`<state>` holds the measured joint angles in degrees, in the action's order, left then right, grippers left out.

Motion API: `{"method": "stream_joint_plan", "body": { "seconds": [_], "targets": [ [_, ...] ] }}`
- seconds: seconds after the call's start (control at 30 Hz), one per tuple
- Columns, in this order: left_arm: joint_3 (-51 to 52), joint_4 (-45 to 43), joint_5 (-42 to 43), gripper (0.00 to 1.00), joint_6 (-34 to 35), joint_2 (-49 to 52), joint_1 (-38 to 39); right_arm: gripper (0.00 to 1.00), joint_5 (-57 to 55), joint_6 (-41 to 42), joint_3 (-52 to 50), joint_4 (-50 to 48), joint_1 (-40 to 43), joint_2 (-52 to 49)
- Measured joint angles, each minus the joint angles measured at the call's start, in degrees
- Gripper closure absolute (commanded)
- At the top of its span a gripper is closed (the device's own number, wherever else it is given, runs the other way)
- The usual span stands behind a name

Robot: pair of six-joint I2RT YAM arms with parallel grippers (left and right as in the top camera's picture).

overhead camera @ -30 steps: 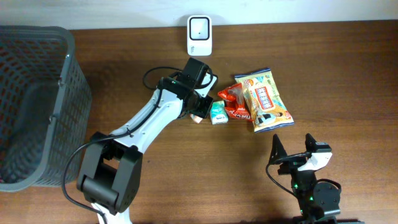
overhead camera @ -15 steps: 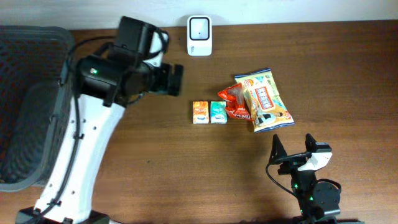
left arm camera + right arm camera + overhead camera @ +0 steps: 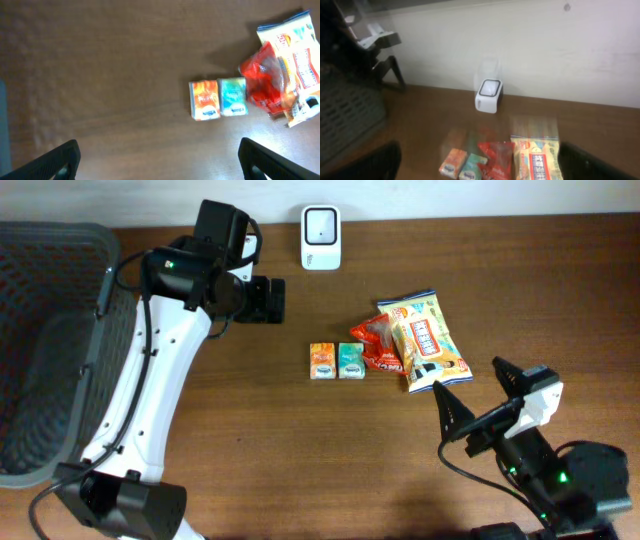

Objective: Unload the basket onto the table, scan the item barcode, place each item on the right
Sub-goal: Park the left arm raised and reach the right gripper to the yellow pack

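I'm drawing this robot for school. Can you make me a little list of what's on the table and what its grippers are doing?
Scanner: white scanner at the far edge of the table
Small packs: orange pack and teal pack, side by side
Snack bags: red bag and yellow bag, overlapping
Basket: dark mesh basket, on the left
Left gripper: open, empty, raised above the table
Right gripper: open, empty, near the yellow bag
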<state>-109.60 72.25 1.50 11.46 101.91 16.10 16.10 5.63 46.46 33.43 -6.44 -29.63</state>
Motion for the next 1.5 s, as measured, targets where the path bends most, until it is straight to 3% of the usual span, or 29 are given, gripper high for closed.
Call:
{"method": "stream_joint_plan", "body": {
  "seconds": [0.1, 0.17, 0.3, 0.37, 0.4, 0.5, 0.57, 0.73, 0.8, 0.83, 0.93, 1.0, 1.03, 1.23, 1.3, 1.33, 1.37, 1.4, 1.5],
  "targets": [
    [0.11, -0.15, -0.07, 0.01, 0.17, 0.33, 0.0, 0.01, -1.88, -1.64, 26.23, 19.8, 0.0, -34.69],
    [0.11, -0.07, -0.09, 0.01, 0.17, 0.35, 0.0, 0.02, -1.99, -1.66, 33.29, 19.96, 0.0, -46.97],
    [0.15, 0.0, -0.07, 0.01, 0.17, 0.42, 0.0, 0.03, -1.51, -1.79, 34.42, 16.28, 0.0, -60.76],
    [0.15, 0.07, -0.04, 0.01, 0.17, 0.42, 0.0, 0.63, 1.16, -1.31, 34.8, 11.98, 0.0, -67.23],
    [0.15, 0.07, -0.04, 0.01, 0.17, 0.42, 0.0, 0.68, 1.81, -0.63, 34.84, 11.5, 0.0, -69.94],
    [0.15, 0.02, -0.04, 0.01, 0.17, 0.42, 0.0, 0.67, 6.45, 1.64, 34.88, 9.9, 0.0, -79.3],
    [0.15, 0.09, -0.07, 0.01, 0.17, 0.44, 0.0, 0.59, 12.44, 1.92, 34.93, 7.61, -0.37, -85.57],
    [0.15, 0.11, -0.07, 0.01, 0.17, 0.44, 0.0, 0.47, 23.15, -0.44, 35.41, 6.05, -6.86, -88.63],
    [0.15, 0.15, -0.04, 0.01, 0.17, 0.44, 0.0, 0.29, 26.27, -0.74, 38.21, 9.01, -7.54, -88.41],
    [0.15, 0.15, -0.04, 0.01, 0.17, 0.44, 0.0, 0.26, 25.38, -0.92, 39.69, 11.37, -7.54, -88.08],
    [0.15, 0.2, -0.04, 0.01, 0.17, 0.44, 0.0, 0.26, 4.55, -0.9, 48.87, 23.02, -7.52, -82.38],
    [0.15, 0.17, -0.07, 0.01, 0.17, 0.44, 0.0, 0.26, -13.46, 1.79, 50.88, 23.82, -7.43, -80.0],
    [0.15, 0.15, -0.07, 0.01, 0.17, 0.44, 0.0, 0.26, -15.89, 2.03, 50.64, 23.8, -7.41, -80.48],
    [0.15, 0.17, -0.04, 0.01, 0.17, 0.44, 0.0, 0.49, -22.71, 3.23, 41.4, 15.32, -6.38, -86.29],
    [0.15, 0.2, -0.04, 0.01, 0.17, 0.44, 0.0, 0.63, -22.75, 3.04, 38.23, 11.67, -6.4, -87.25],
    [0.15, 0.15, -0.04, 0.01, 0.17, 0.44, 0.0, 0.64, -22.8, 3.08, 37.92, 11.5, -6.4, -87.89],
    [0.15, 0.13, -0.04, 0.01, 0.17, 0.44, 0.0, 0.84, -22.97, 3.19, 37.9, 11.34, -6.4, -88.17],
    [0.15, 0.15, -0.07, 0.01, 0.17, 0.44, 0.0, 0.96, -22.97, 3.17, 37.9, 11.28, -6.4, -88.19],
    [0.15, 0.17, -0.04, 0.01, 0.17, 0.44, 0.0, 0.96, -21.92, 3.21, 38.1, 11.37, -6.4, -88.19]
  ]
}}
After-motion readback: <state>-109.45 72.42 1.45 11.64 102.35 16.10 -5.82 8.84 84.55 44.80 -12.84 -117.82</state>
